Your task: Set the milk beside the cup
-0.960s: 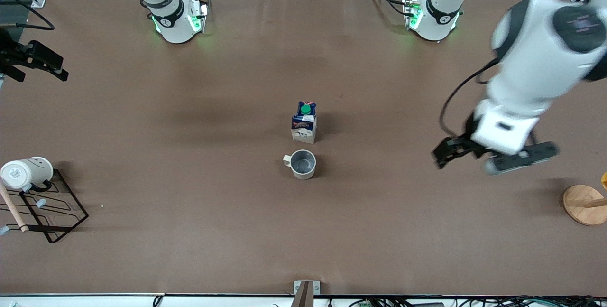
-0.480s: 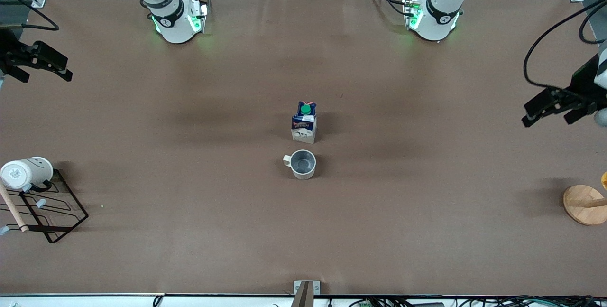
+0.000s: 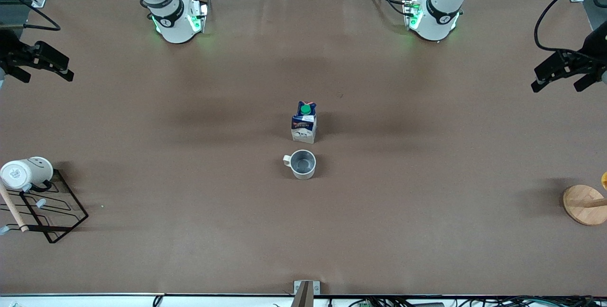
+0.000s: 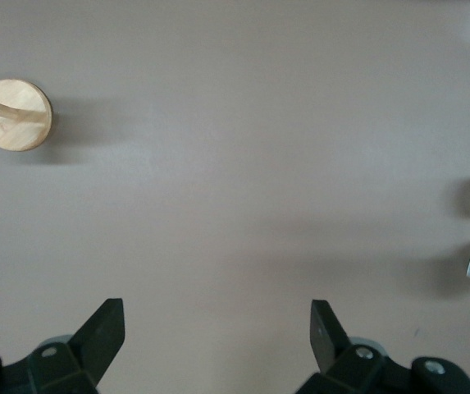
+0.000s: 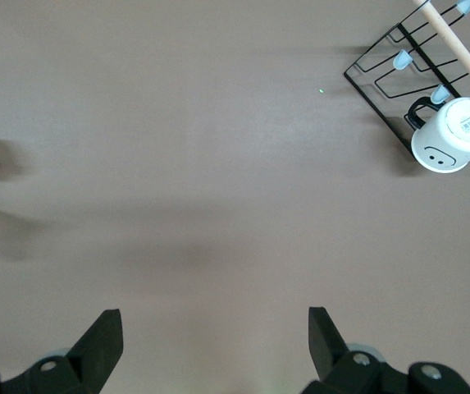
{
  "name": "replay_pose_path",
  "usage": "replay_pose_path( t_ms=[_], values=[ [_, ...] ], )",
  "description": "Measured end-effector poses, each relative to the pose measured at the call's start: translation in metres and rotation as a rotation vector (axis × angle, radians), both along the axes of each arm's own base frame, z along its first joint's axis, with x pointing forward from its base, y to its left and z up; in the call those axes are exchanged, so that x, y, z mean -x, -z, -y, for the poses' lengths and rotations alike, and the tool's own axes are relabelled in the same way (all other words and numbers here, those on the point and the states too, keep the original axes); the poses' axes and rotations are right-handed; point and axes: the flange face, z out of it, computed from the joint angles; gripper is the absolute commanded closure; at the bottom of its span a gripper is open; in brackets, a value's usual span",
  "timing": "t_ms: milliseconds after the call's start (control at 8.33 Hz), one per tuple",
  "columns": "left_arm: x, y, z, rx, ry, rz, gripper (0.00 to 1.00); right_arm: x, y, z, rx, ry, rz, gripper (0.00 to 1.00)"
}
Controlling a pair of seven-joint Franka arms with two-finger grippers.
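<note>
I see the milk (image 3: 304,123) upright mid-surface, just beside the cup (image 3: 302,163), which sits nearer the front camera. My left tool (image 3: 562,77) and right tool (image 3: 39,62) hang wide open and empty over opposite surface ends, well apart from both.

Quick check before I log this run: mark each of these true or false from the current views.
1. The milk stands upright on the table. True.
2. The cup lies on its side. False: it stands upright, mouth up.
3. The left gripper holds the milk. False: it is open and empty at the left arm's end of the table.
4. The milk is farther from the front camera than the cup. True.
5. The right gripper is open and empty. True.
</note>
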Motion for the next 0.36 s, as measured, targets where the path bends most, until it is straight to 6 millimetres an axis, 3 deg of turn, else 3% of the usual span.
replay_pose_path(
  t_ms=[360],
  values=[
    [0.0062, 0.0017, -0.0001, -0.002, 0.029, -0.055, 0.0, -0.0026, 0.0041, 0.0034, 0.001, 0.006, -0.006, 0.0]
  ],
)
